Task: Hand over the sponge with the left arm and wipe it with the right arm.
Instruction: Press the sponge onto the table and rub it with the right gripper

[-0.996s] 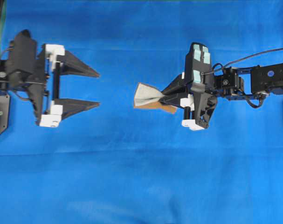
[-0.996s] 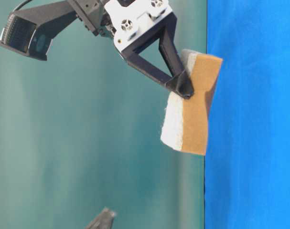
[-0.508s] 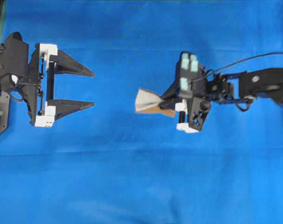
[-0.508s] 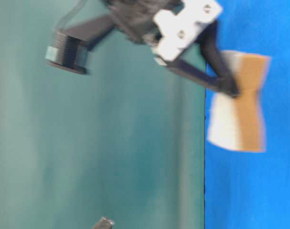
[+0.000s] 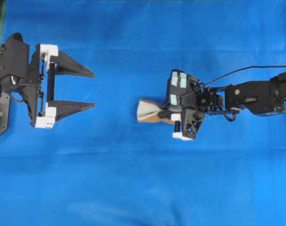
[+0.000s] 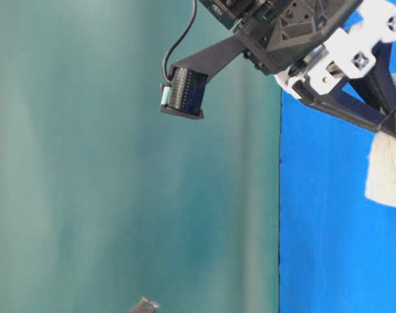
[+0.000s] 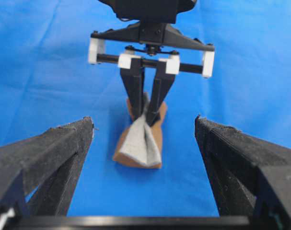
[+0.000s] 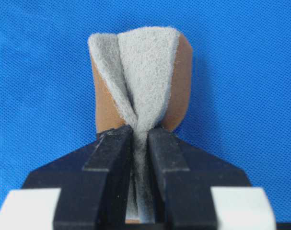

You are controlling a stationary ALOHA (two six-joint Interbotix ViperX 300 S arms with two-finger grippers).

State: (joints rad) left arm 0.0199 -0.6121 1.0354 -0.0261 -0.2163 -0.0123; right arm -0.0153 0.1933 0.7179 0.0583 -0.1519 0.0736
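Pinching the sponge (image 8: 135, 81), the right arm's fingers (image 8: 111, 163) sit narrow; left fingers (image 5: 69, 70) gape wide.

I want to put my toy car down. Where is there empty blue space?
Bare blue cloth fills the whole strip below both arms, and the strip above them. Some lies between the open left gripper and the sponge. It is crowded where the right gripper pinches the sponge.

Blue cloth (image 5: 133, 188) — smooth, flat — teal backdrop (image 6: 119, 195) behind.
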